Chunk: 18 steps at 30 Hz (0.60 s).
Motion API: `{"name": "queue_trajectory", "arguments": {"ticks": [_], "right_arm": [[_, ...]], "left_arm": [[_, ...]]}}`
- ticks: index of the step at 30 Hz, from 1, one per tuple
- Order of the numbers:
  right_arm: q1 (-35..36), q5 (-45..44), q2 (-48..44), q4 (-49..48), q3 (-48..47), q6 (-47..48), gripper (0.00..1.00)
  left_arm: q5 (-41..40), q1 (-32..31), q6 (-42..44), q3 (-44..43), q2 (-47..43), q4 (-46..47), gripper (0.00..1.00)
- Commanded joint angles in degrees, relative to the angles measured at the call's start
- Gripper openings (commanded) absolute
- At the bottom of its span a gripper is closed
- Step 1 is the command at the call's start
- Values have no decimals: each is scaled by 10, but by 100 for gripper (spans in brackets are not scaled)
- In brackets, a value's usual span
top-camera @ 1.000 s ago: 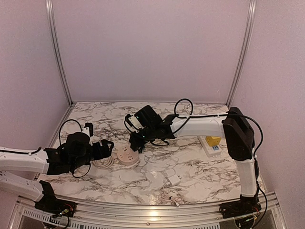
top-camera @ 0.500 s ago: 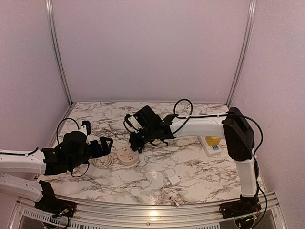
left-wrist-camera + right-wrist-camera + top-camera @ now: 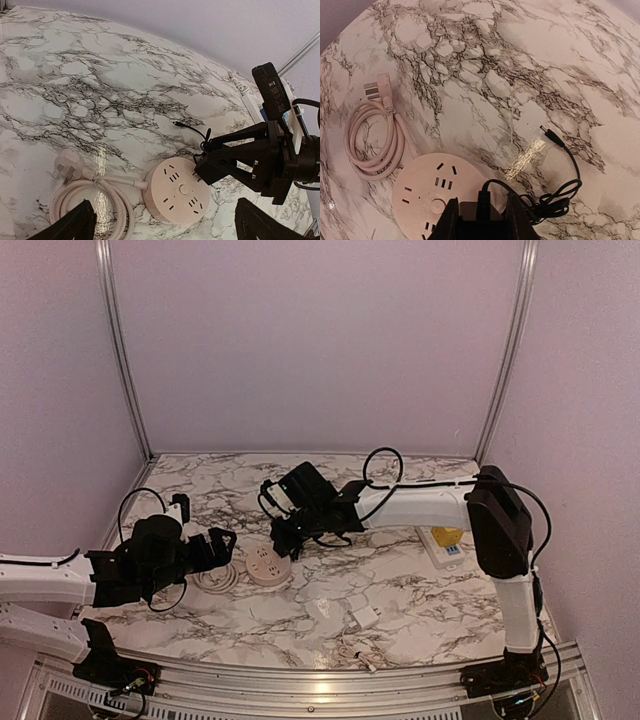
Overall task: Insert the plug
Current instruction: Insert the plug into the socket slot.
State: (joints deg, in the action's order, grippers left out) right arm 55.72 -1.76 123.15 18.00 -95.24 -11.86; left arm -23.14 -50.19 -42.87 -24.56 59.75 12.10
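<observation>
The plug (image 3: pixel 483 210) sits at the bottom edge of our right wrist view. It is a black block clamped between the two fingers (image 3: pixel 451 221) of the right jaws and hangs over the near rim of the round socket (image 3: pixel 432 192). We see only its back, and its pins are hidden, so we cannot tell its long axis from here. Its thin black lead (image 3: pixel 555 195) loops off to the right on the bench (image 3: pixel 485 60) and ends in a barrel tip (image 3: pixel 547 133) that points up and left. A coiled pink cord (image 3: pixel 370 145) lies to the left of the socket.

In the left wrist view, the right jaws come in from the right, aimed left and slightly down at the socket (image 3: pixel 179 196). Their tip is just beside the socket's right rim. Here the plug is black against black, and we cannot separate it from the jaws. The left jaws stand wide apart, with one finger (image 3: pixel 75 226) in each lower corner and nothing between them.

From the top camera, the right arm (image 3: pixel 420 505) reaches leftward. The plug end is low and just up and right of the socket (image 3: pixel 266 565). We cannot tell whether they touch.
</observation>
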Motion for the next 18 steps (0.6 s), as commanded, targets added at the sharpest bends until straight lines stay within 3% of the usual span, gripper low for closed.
{"name": "queue_trajectory", "arguments": {"ticks": [1, 18], "right_arm": [[6, -21, 31, 55, -16, 7, 0], [28, -44, 64, 68, -41, 6, 0]], "left_arm": [[-11, 3, -4, 13, -17, -9, 99], [-15, 3, -25, 36, -48, -12, 99]]}}
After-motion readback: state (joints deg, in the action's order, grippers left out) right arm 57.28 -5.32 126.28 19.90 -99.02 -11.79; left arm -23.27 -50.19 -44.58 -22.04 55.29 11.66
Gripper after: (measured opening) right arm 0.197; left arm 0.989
